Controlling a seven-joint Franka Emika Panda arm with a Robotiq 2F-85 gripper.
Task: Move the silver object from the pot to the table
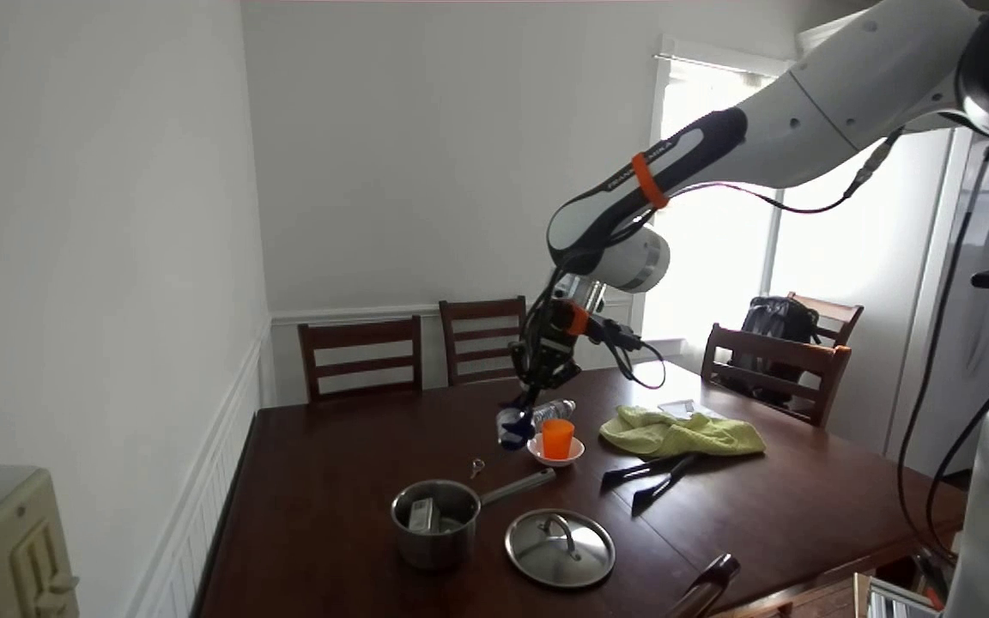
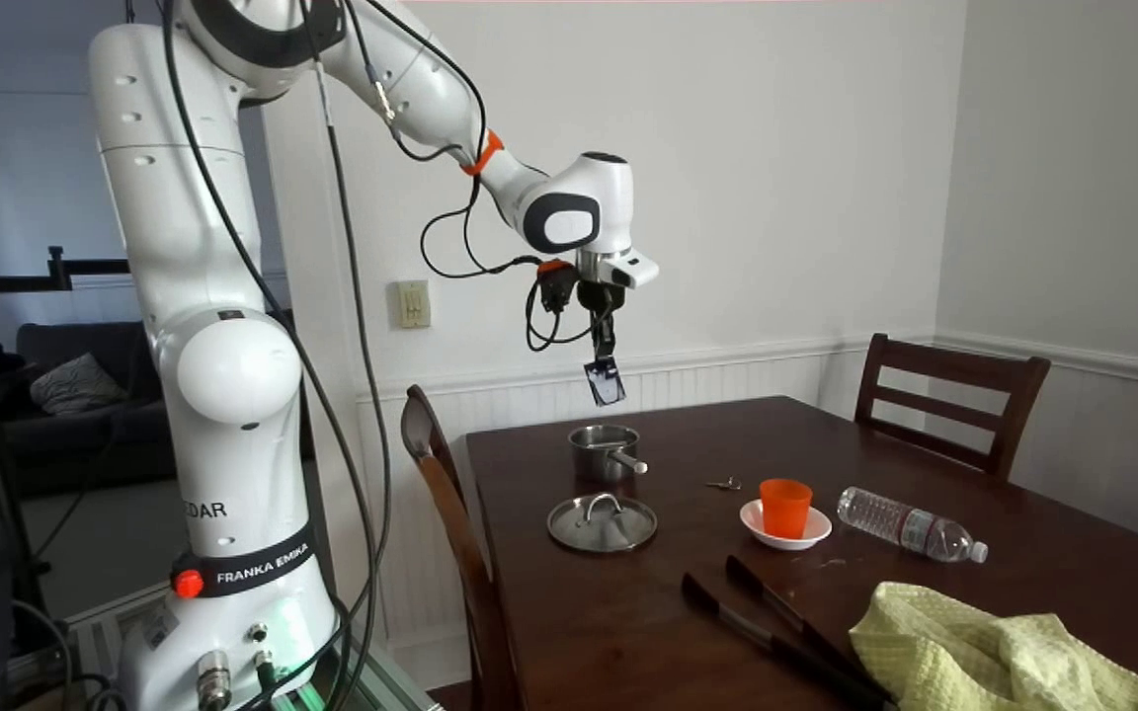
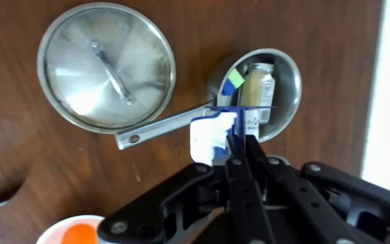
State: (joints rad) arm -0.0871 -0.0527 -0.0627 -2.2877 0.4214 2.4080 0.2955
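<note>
My gripper (image 3: 241,140) is shut on a flat, shiny blue-and-white packet (image 3: 208,134), which also shows in both exterior views (image 1: 513,427) (image 2: 606,382). The packet hangs in the air above the table (image 1: 331,481), apart from it. The small silver pot (image 1: 434,551) stands on the table in both exterior views (image 2: 601,458). In the wrist view the packet overlaps the pot (image 3: 296,89) near its handle. A jar with a silver cap (image 3: 249,88) and a small green-and-blue piece (image 3: 234,80) lie inside the pot. The gripper is higher than the pot in both exterior views.
The silver lid (image 1: 537,558) lies beside the pot. A small metal item (image 2: 727,484), an orange cup (image 2: 784,506) in a white dish (image 2: 762,528), a plastic bottle (image 2: 900,520), black utensils (image 2: 776,632) and a yellow-green cloth (image 1: 683,433) are on the table. Chairs (image 1: 361,352) surround it.
</note>
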